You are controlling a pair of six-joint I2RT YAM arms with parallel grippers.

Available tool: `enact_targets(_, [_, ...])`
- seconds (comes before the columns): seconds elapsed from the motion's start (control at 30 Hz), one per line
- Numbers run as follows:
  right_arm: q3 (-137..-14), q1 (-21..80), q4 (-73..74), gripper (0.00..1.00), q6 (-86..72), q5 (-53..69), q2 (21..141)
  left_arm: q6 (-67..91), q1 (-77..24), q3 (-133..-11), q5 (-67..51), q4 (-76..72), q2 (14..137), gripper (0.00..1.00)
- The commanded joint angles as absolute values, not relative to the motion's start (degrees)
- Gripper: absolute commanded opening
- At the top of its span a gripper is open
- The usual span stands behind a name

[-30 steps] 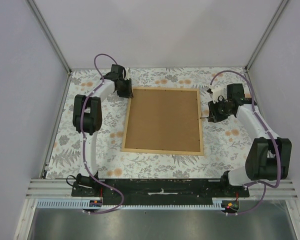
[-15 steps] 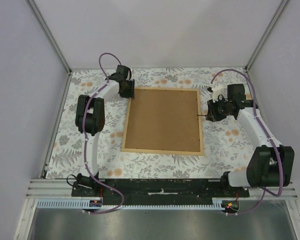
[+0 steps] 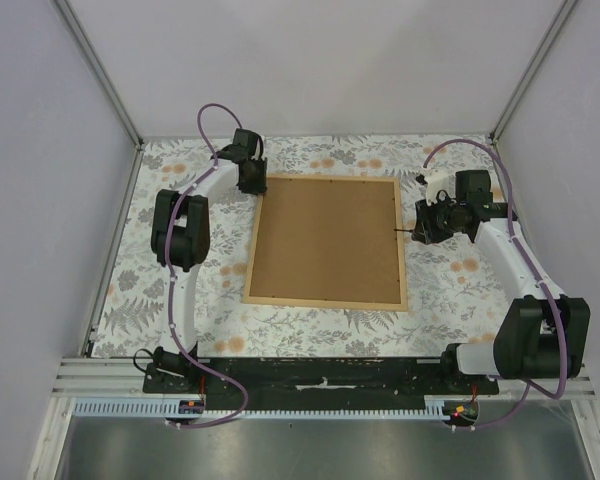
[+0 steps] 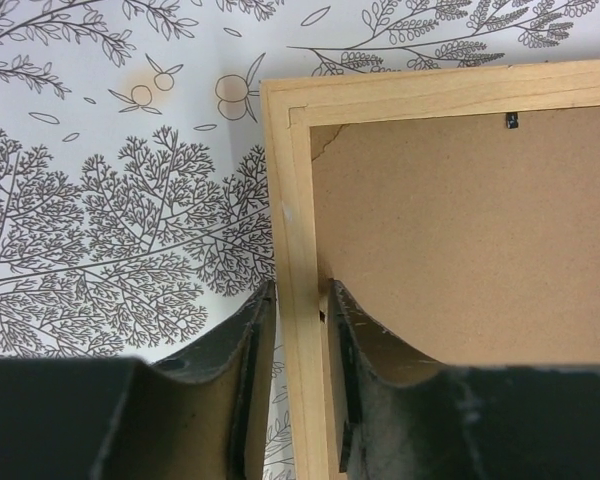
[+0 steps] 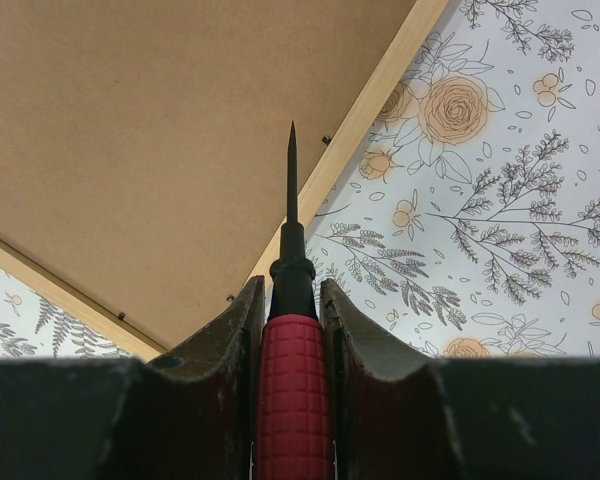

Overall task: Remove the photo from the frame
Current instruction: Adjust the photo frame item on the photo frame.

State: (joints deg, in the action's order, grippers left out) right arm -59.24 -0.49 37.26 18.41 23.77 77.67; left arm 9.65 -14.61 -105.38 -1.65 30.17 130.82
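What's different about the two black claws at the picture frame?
The left gripper straddles a rail of the light-tan wooden picture frame, one finger outside, one over the brown backing board; the right gripper holds a red-handled pointed tool aimed at the frame. The left is near the far-left corner, the right beside the right edge. Both are black, two-fingered, part open.

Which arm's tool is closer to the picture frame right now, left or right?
Left. The left tool straddles the frame's left strip near its far corner. The right tool, gripping a screwdriver, sits just beside the frame's right edge.
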Motion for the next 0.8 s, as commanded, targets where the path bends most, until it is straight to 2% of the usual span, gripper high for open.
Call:
enact_targets(0.0, [-59.06,-0.26,35.24,0.0,17.75,25.05,75.76,8.96,-14.85,-105.91,-3.78,30.06,128.32,0.37])
enact_targets(0.13, [-58.97,-0.35,35.07,0.0,17.67,25.14,75.76,9.32,-14.94,-105.99,-4.49,30.15,128.23,0.4])
enact_targets(0.3, [-58.71,-0.26,35.07,0.0,17.75,25.14,75.06,8.26,-15.03,-106.43,-1.15,31.46,129.02,0.36])
enact_targets(0.67, [-58.62,-0.26,34.72,0.0,17.49,25.4,74.79,7.29,-15.12,-108.02,1.22,33.84,130.08,0.35])
enact_targets(0.77, [-58.54,-0.26,34.8,0.0,17.58,25.49,74.79,7.56,-15.21,-108.89,1.32,33.4,130.69,0.31])
